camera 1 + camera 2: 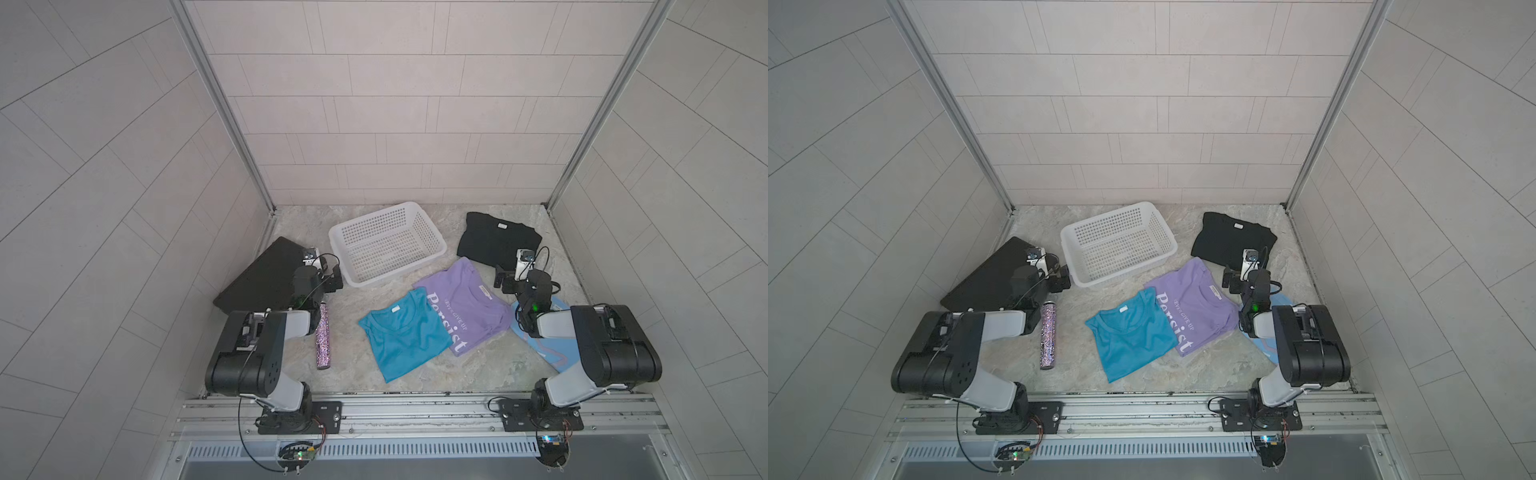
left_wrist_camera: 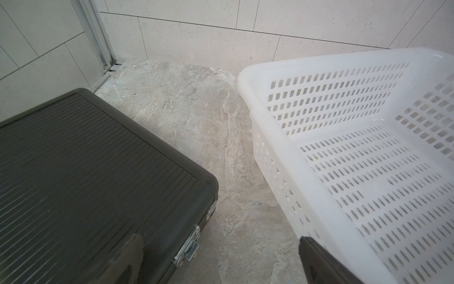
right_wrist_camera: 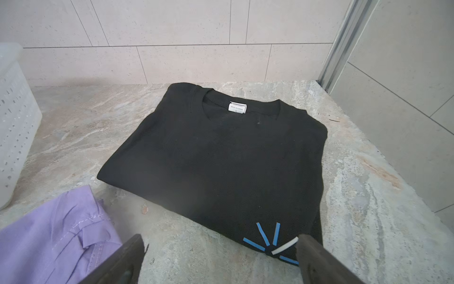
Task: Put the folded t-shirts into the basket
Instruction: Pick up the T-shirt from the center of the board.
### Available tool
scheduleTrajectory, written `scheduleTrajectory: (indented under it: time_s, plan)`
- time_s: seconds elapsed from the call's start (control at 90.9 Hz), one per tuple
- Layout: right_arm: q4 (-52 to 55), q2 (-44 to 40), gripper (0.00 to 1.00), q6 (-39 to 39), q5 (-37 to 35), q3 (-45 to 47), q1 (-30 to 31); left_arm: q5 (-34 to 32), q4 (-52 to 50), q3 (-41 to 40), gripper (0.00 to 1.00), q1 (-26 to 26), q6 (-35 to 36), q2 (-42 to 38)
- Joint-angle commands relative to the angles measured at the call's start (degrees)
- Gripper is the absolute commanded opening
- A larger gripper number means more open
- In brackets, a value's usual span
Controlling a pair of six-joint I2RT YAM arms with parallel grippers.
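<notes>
Tees (image 1: 1200, 299) lying folded on the table (image 1: 299, 224), four in all, none yet in the basket (image 1: 370, 230). First pick judged pending.

Far left: case (image 1: 266, 274) lying flat, hard, ribbed lid, metal latches showing in the left wrist view. Not for packing. Left claw (image 1: 333, 281) hanging between case and basket, jaws gaping, gripping nothing. Tube (image 1: 323, 336) lying on its side beside the left arm, glittery, cylindrical, probably rolling if nudged.

Basket sitting empty toward the back: white plastic, slotted walls and floor, smooth rolled rim. Looking light, so likely sliding under a sideways push. Worth bracing with the left claw while loading.

Teal tee (image 1: 401, 336) lying nearest the front, thin soft knit, touching the lilac tee (image 1: 469, 299) along one edge. White lettering running across the lilac.

Black tee (image 1: 494, 241) lying back right, heavier knit, white neck label, blue-and-white starburst at the near corner. Right claw (image 1: 503, 281) hovering at that corner, jaws spread wide, holding nothing. Contact with cloth not discernible. Pale blue tee (image 1: 548, 347) mostly hidden under the right arm, pink line peeking out.

Doing this pick well probably means:
- biting deep across the folded edge, catching every layer
- lifting straight up, keeping the fold from sagging open
- clearing the rim before lowering
- squaring the tee to the basket first, the fit looking snug
- laying it flat, then letting go
</notes>
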State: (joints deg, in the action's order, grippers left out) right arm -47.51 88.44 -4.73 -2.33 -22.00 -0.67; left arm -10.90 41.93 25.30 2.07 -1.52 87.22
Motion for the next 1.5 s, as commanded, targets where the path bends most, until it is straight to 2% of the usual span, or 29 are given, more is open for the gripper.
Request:
scheduleTrajectory:
  time_s: [0.0, 0.132, 0.264, 0.319, 0.374, 0.495, 0.572, 1.255, 1.343, 1.486]
  plan:
    - [0.2, -0.6, 1.00, 0.5, -0.6, -1.0, 0.4, 0.6, 0.0, 0.4, 1.00, 0.4, 0.2, 0.5]
    - [0.2, -0.6, 1.00, 0.5, -0.6, -1.0, 0.3, 1.1, 0.1, 0.3, 1.00, 0.3, 0.3, 0.5]
    - [0.0, -0.7, 1.00, 0.4, -0.4, -0.9, 0.1, 12.0, 4.5, -2.6, 1.00, -0.1, 4.7, -0.6]
    - [-0.2, -0.7, 1.00, 0.1, -1.1, -0.7, 0.1, 13.8, 6.7, -4.1, 1.00, -0.1, 5.4, -0.9]
    - [-0.9, -0.7, 1.00, -0.3, -2.4, -0.4, 0.2, 12.5, 7.1, -4.4, 1.00, -0.1, 4.8, -0.9]
    - [-1.6, -0.7, 1.00, -0.8, -5.6, 0.0, 0.7, 2.4, -0.4, 0.5, 1.00, -0.4, 0.0, 0.5]
    - [-1.1, -0.7, 1.00, -0.4, -5.3, -0.3, 0.9, 4.1, 0.4, 0.0, 1.00, -0.4, 0.7, 0.3]
    - [0.7, -1.4, 1.00, 0.2, -2.0, -1.7, 0.5, 3.9, 0.2, 0.2, 1.00, -0.5, 0.5, 0.3]
    - [13.6, -6.4, 1.00, -0.6, -3.7, -6.6, 0.6, 1.8, -3.8, 1.5, 1.00, -0.9, -0.9, -1.6]
    - [41.1, -12.4, 1.00, 0.3, -4.2, -21.2, 0.5, 3.7, -22.8, 9.3, 1.00, -3.5, -2.5, -8.2]
